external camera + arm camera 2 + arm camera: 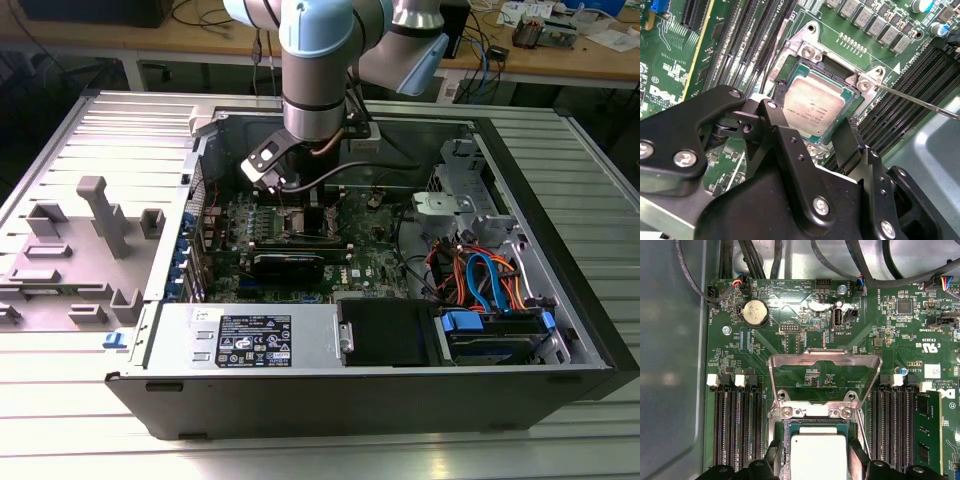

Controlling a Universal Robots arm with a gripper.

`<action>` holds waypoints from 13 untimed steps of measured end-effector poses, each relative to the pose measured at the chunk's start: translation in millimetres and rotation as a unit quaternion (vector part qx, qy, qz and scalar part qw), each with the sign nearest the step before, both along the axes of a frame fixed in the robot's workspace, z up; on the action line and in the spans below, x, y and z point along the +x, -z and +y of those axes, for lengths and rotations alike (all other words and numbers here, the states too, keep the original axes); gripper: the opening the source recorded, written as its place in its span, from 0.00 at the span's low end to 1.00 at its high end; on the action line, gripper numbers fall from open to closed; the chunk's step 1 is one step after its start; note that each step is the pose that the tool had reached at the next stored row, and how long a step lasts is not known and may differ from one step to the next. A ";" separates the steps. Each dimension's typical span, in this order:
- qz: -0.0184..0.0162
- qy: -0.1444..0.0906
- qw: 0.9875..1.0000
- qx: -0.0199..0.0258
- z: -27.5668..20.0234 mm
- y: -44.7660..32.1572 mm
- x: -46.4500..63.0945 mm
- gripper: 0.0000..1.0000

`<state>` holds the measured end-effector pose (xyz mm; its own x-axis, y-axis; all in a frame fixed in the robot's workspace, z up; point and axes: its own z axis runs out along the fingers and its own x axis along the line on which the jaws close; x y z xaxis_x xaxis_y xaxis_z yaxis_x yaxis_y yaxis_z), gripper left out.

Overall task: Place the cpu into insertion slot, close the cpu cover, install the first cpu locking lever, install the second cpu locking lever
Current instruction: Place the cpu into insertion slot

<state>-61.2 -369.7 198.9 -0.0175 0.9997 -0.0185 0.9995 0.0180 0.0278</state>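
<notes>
Cpu (pixel 818 457) seated in socket; cover (pixel 825 356) raised open; pincer (pixel 807 120) spread, fingers flanking cpu.

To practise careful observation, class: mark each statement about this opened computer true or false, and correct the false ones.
1. The small square chip with the silvery-grey metal top sits in the socket. True.
2. The thin silver-grey metal cover frame is closed over that chip. False: it is open, swung back off the chip.
3. A round silver coin battery sits on the green motherboard. True.
4. The orange and blue cables lie at the exterior view's left. False: they lie at its right.
</notes>
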 end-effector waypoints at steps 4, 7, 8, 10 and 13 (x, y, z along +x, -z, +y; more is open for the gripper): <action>0.000 -0.001 1.000 -0.002 -0.6 -0.6 0.0 0.64; 0.000 -0.001 1.000 -0.006 -0.6 -0.7 0.0 0.64; 0.000 -0.001 1.000 -0.006 -0.6 -0.7 0.0 0.64; 0.000 -0.001 1.000 -0.007 -0.6 -0.7 0.0 0.62; 0.000 -0.001 1.000 -0.007 -0.6 -0.7 0.0 0.55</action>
<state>-61.2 -370.3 199.6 -0.0199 0.9993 -0.0332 0.9994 0.0208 0.0274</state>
